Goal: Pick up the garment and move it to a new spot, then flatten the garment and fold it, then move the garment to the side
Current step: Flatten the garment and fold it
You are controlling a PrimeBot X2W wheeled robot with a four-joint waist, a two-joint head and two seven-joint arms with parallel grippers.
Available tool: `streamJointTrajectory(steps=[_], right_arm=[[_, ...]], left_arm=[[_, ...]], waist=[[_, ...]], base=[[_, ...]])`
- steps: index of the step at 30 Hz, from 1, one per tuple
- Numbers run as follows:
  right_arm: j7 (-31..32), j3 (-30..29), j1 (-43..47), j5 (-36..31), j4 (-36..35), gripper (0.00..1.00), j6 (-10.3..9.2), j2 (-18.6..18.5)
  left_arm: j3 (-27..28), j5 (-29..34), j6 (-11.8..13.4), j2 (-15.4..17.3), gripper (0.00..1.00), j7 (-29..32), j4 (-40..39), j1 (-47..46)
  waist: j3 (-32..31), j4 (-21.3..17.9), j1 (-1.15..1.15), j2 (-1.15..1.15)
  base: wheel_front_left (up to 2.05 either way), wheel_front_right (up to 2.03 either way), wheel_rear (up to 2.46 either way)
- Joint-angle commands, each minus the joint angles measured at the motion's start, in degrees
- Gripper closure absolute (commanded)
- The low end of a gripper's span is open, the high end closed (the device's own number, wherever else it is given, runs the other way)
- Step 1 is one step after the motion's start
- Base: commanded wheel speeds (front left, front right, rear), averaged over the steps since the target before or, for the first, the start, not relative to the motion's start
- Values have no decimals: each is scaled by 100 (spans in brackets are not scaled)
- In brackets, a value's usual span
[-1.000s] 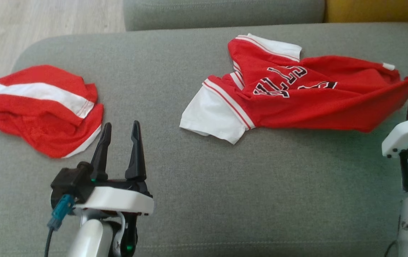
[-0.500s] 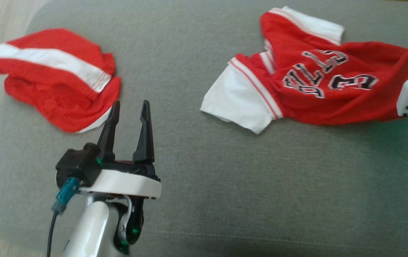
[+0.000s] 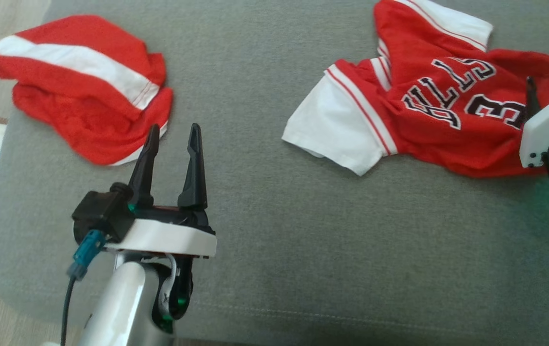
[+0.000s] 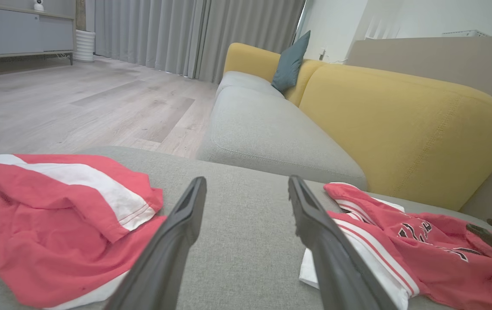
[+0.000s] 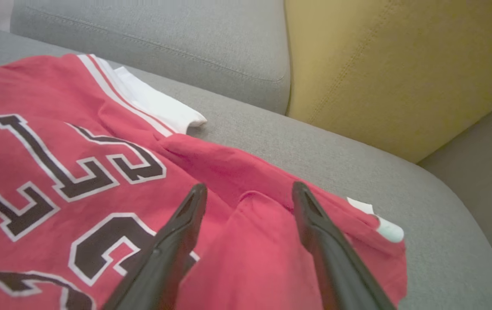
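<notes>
Jersey runs left-right across the upper right; right gripper hangs spread and empty over its right end, left gripper spread too, well apart.

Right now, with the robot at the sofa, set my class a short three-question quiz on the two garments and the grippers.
1. True or false: the right gripper is clamped shut on the jersey.
2. Multiple choice: the striped red garment lies nearest to: A the left gripper; B the yellow backrest; C the teal cushion.
3. Fill in: the jersey's near sleeve is coloured ___.

Key: 1 false, its jaws stand apart over the cloth; 2 A; 3 white.
</notes>
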Motion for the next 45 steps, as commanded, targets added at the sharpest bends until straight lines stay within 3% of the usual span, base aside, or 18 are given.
streamJointTrajectory(steps=[1,11,22,27,35,45], right_arm=[[-122,54,-240,-29,-162,0,37,26],[-992,-220,102,522,-581,0,37,481],[-1138,-283,1918,1580,-2749,0,37,1105],[-934,-232,2798,2031,-3463,0,37,1203],[-556,-541,2845,2330,-3446,0,37,1207],[8,-901,1914,2438,-2832,0,37,1208]], left_arm=[[173,-11,14,39,0,-31,-182,-193],[280,-5,12,39,0,-31,-209,-62],[304,-23,45,39,0,-31,-257,157],[302,2,23,39,0,-31,-264,190],[284,48,-33,39,0,-31,-237,115],[210,24,-43,39,0,-31,-218,16]], waist=[[-48,-77,0,0],[-452,-637,0,0],[-757,-993,0,0],[-741,-1007,0,0],[-567,-876,0,0],[-302,-599,0,0]], base=[[0,0,0],[0,0,0],[0,0,0],[0,0,0],[0,0,0],[0,0,0]])
